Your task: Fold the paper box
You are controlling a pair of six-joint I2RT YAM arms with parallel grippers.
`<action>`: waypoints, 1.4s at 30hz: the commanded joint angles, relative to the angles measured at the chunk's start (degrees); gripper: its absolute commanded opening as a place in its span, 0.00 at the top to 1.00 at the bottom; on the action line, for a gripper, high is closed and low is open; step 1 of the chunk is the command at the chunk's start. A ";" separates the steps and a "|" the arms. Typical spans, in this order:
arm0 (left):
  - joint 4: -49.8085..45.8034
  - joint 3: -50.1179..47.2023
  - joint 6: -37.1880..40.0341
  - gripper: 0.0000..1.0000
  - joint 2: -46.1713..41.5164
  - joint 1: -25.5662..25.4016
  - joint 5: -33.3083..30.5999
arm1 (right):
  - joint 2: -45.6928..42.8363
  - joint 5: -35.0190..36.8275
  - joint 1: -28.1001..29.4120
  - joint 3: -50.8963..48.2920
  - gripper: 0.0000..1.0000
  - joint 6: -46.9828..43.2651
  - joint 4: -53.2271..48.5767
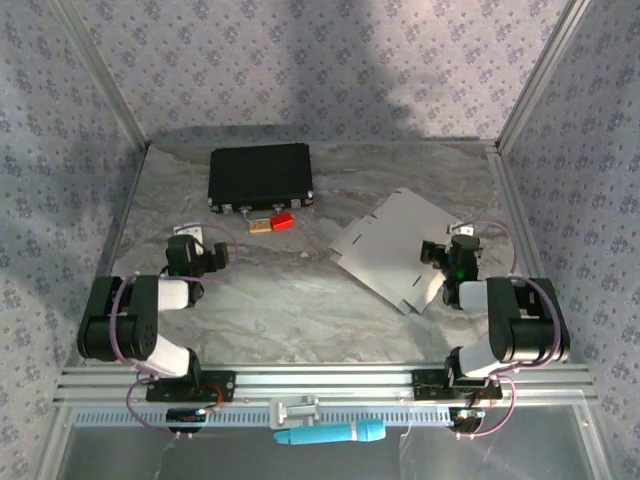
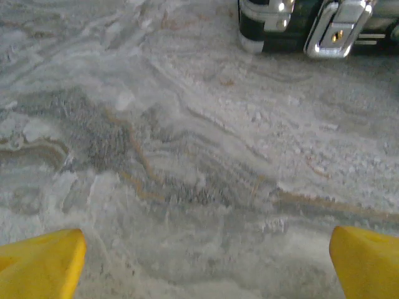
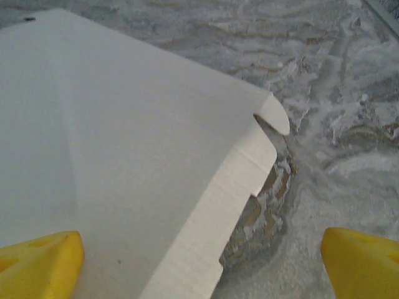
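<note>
- The left pincer (image 1: pixel 188 243) has its jaws wide apart with nothing between them. In the left wrist view its yellow fingertips (image 2: pixel 40 265) sit in the bottom corners, and bare marbled table (image 2: pixel 187 156) lies between them.
- Its arm is folded. From the base at the near rail the links lean out to the left, bend at the elbow, and a white forearm comes back inward. The wrist points toward the far wall, low over the table.
- Ahead of this pincer and a little to its right lies a black case (image 1: pixel 260 175), with its silver latches (image 2: pixel 336 28) facing the pincer. Just in front of the case sit a small tan block (image 1: pixel 260 226) and a red piece (image 1: pixel 283 221).
- The right pincer (image 1: pixel 460 245) also has its jaws wide apart and clamps nothing. Its left fingertip (image 3: pixel 37 261) hangs over the paper box (image 3: pixel 124 143) and its other fingertip over bare table. Whether the left one touches the sheet cannot be told.
- Its arm mirrors the other: the elbow is pushed out to the right, the forearm bends back inward, and the wrist aims at the far wall.
- The paper box lies as a flat, unfolded white sheet under this pincer's left side, reaching ahead and to its left. A notched tab (image 3: pixel 274 112) on the sheet's edge lies ahead, between the fingers. The sheet is well to the right of the left pincer.
- Behind both pincers, past the near rail, lies a teal tool (image 1: pixel 335 433).
</note>
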 commanded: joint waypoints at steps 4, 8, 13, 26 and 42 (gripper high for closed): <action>10.23 3.28 1.87 0.00 2.20 0.89 -0.03 | 2.57 2.83 0.70 2.93 0.01 -2.76 8.81; 10.20 3.23 1.84 0.00 2.22 0.93 0.00 | 2.61 2.85 0.69 2.94 0.01 -2.76 8.76; 10.28 3.25 1.87 0.00 2.25 0.91 -0.02 | 2.57 2.85 0.70 2.92 0.01 -2.72 8.81; 10.29 3.22 1.83 0.00 2.20 0.92 -0.04 | 2.60 2.82 0.71 2.97 0.01 -2.73 8.81; -4.01 7.29 -2.02 0.00 -20.07 -5.60 -17.82 | -19.39 23.74 9.96 13.14 0.01 -3.60 -12.01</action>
